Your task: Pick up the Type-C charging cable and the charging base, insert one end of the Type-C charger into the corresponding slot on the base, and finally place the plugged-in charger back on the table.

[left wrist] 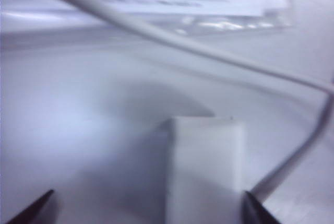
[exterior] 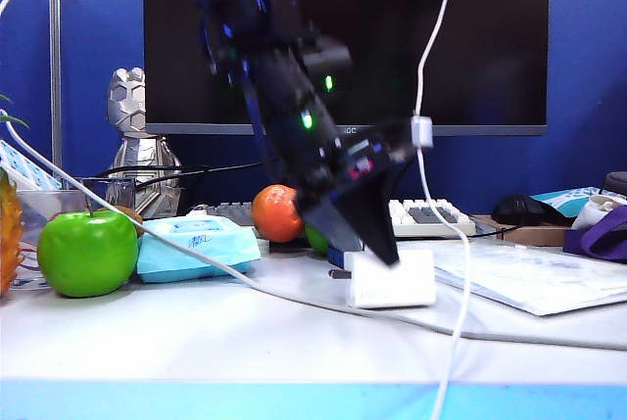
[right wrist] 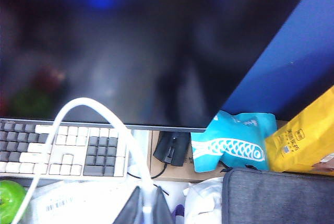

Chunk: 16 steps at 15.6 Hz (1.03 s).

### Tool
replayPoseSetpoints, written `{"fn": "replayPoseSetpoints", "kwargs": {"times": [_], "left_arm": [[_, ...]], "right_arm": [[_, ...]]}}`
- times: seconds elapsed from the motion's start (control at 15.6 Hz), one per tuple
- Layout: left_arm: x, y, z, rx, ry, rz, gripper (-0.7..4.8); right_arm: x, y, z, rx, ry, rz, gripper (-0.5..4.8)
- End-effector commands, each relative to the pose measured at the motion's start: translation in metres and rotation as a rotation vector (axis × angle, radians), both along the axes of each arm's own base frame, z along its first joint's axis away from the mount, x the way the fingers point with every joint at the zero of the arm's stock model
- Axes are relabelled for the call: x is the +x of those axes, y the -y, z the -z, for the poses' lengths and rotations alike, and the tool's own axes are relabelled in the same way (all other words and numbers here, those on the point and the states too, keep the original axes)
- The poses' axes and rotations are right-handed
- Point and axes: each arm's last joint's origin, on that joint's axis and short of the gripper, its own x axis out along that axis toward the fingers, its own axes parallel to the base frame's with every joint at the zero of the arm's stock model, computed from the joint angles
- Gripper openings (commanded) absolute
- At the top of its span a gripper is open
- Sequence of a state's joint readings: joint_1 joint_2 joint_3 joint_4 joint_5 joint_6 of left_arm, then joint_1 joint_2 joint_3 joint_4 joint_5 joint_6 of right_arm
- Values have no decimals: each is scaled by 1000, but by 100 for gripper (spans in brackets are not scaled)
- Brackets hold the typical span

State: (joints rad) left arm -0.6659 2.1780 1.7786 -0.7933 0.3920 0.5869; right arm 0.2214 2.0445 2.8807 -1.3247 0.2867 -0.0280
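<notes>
The charging base (exterior: 402,281), a glossy white block, stands on the white table (exterior: 196,342) near the middle. My left gripper (exterior: 364,244) reaches down over it from the upper left. In the left wrist view the charging base (left wrist: 206,169) lies between the wide-apart fingertips (left wrist: 254,209), close to one and far from the other, so the left gripper (left wrist: 146,209) is open. The Type-C charging cable (exterior: 423,87) hangs from above the picture past the base. My right gripper (right wrist: 147,211) is shut on the cable (right wrist: 99,110), which loops away. No slot shows.
A thick greyish cord (exterior: 245,283) runs across the desk in front of the base. A green apple (exterior: 88,252), a light-blue wipes pack (exterior: 196,244) and an orange (exterior: 276,212) sit at the left. The keyboard (exterior: 431,216), mouse (exterior: 524,210) and papers (exterior: 529,278) lie at the right.
</notes>
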Motion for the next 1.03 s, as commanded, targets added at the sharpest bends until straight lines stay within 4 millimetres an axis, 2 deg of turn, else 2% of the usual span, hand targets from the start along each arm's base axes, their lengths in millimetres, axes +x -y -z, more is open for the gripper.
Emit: {"fn": "replayPoseSetpoints", "kwargs": {"times": [0.06, 0.19, 0.26, 0.51, 0.77, 1.03], "left_arm": [[3, -2, -26, 19, 162, -84, 479], [7, -2, -29, 57, 230, -176, 479], [5, -2, -30, 51, 204, -175, 456], [-11, -4, -37, -76, -20, -52, 457], [-17, 5, -33, -69, -19, -22, 457], [-21, 15, -17, -33, -48, -1, 457]], "right_arm": [[-1, 0, -4, 6, 28, -4, -1], [-2, -1, -4, 20, 26, -31, -1], [-2, -1, -4, 24, 25, -40, -1], [-1, -1, -4, 25, 30, -40, -1], [-1, -1, -4, 26, 30, -42, -1], [-1, -1, -4, 26, 30, -42, -1]]}}
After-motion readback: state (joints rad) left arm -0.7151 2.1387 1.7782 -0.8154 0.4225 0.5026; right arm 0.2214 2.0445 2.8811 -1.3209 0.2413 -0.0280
